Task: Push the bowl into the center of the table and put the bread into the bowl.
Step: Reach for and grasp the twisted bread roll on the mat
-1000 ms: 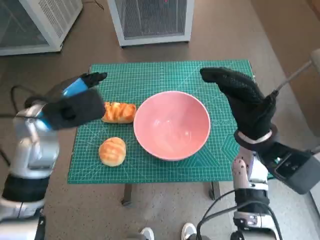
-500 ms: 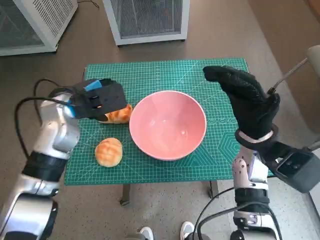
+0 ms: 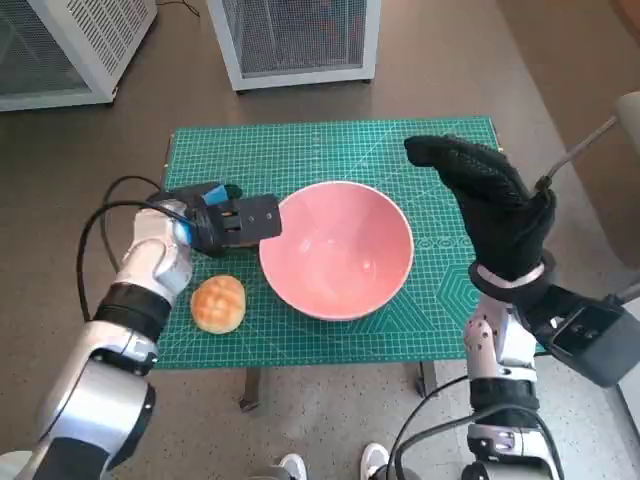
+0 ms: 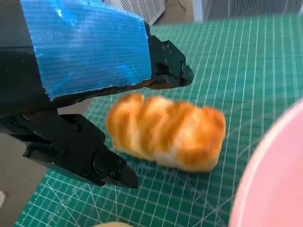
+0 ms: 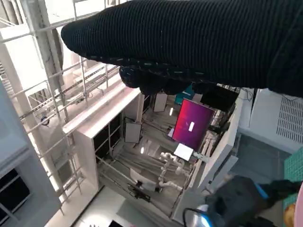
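**Pink bowl centred; left hand now at the loaf**

Pink round plastic bowl [image 3: 337, 250] sits mid-table. My black blue-taped left hand [image 3: 228, 222] has dropped beside the bowl, fingers spread above the golden plaited bread loaf [image 4: 165, 131], not yet gripping. Gloved right hand [image 3: 487, 205] hovers open beside the bowl. Grasp comes next.

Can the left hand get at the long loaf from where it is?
Probably yes: the left hand is over the loaf, its fingers apart, with nothing between them.
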